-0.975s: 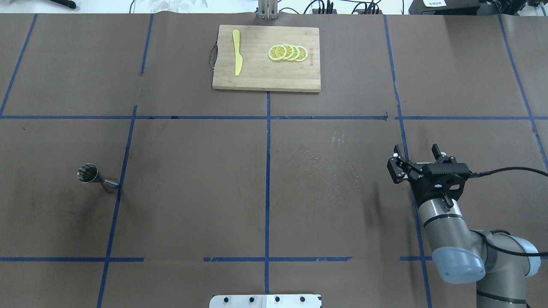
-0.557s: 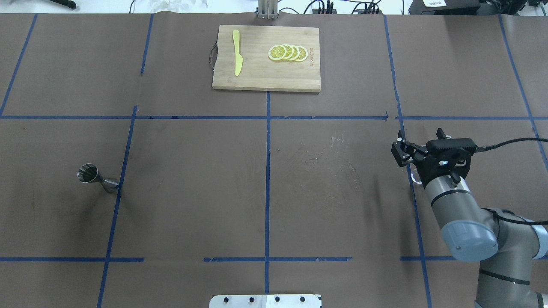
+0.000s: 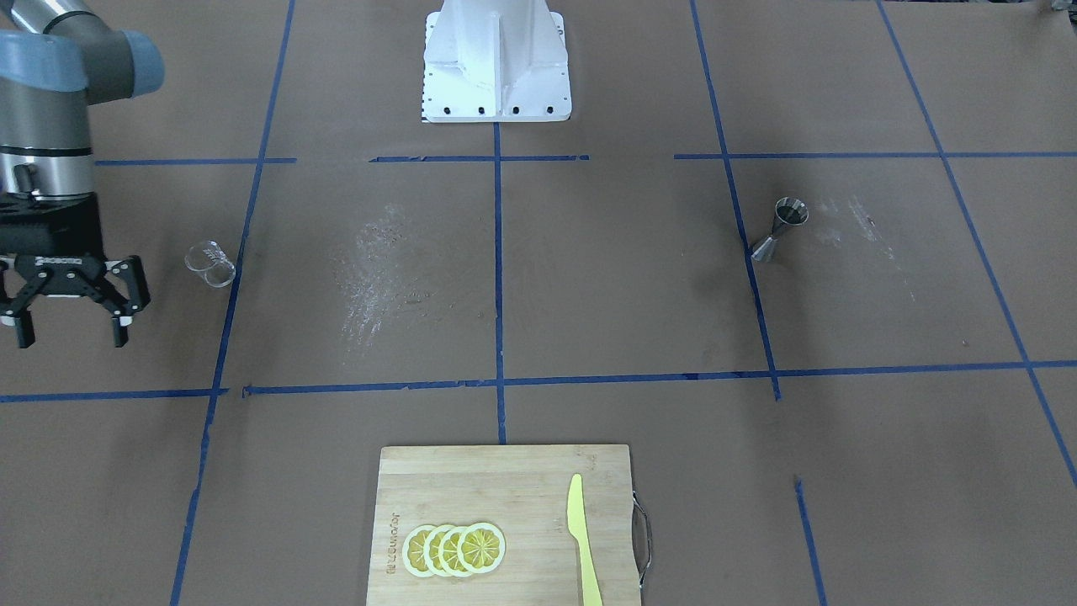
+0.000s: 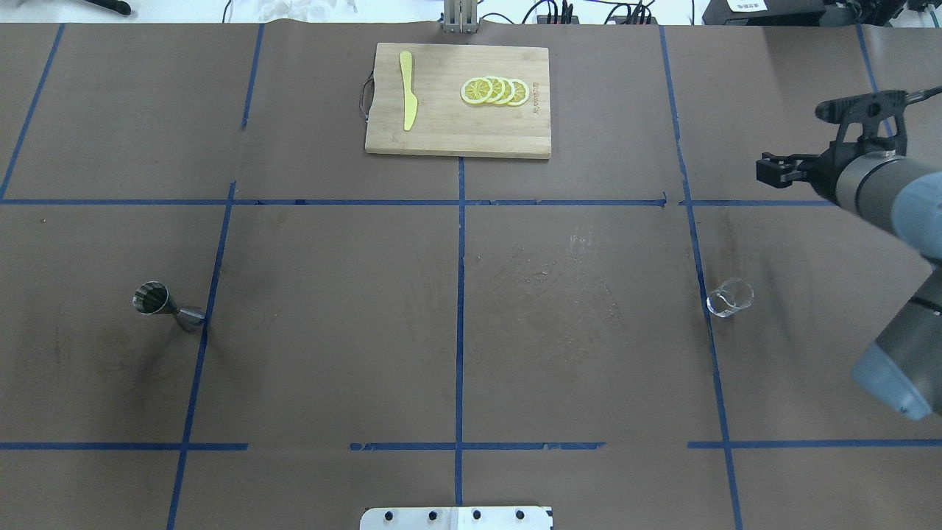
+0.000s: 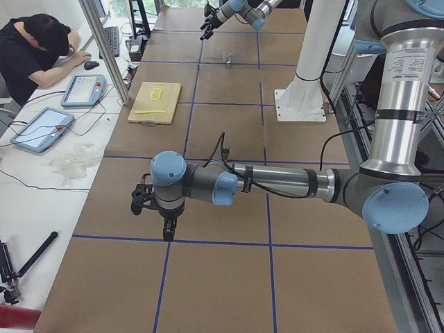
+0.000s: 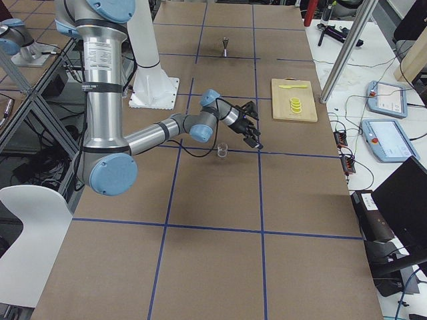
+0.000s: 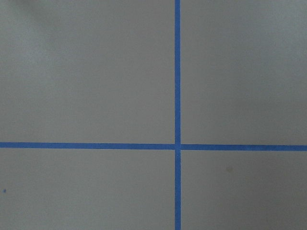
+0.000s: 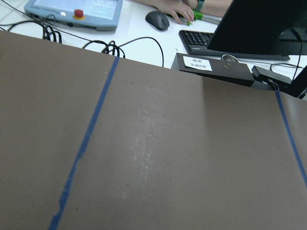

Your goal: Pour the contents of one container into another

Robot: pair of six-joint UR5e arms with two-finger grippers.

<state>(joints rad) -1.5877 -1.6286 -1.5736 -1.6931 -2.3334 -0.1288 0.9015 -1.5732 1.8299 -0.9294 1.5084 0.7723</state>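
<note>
Right gripper (image 3: 71,335) spread wide, empty, at the front view's left edge; clear cup (image 3: 210,263) stands just beside it, seemingly empty. Jigger (image 3: 778,227) upright, right of centre. Left gripper (image 5: 142,201) grip: empty; open or closed, cannot tell.

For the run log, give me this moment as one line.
right fingers: open, empty, apart from glass | glass: upright, free | jigger: upright, untouched
</note>
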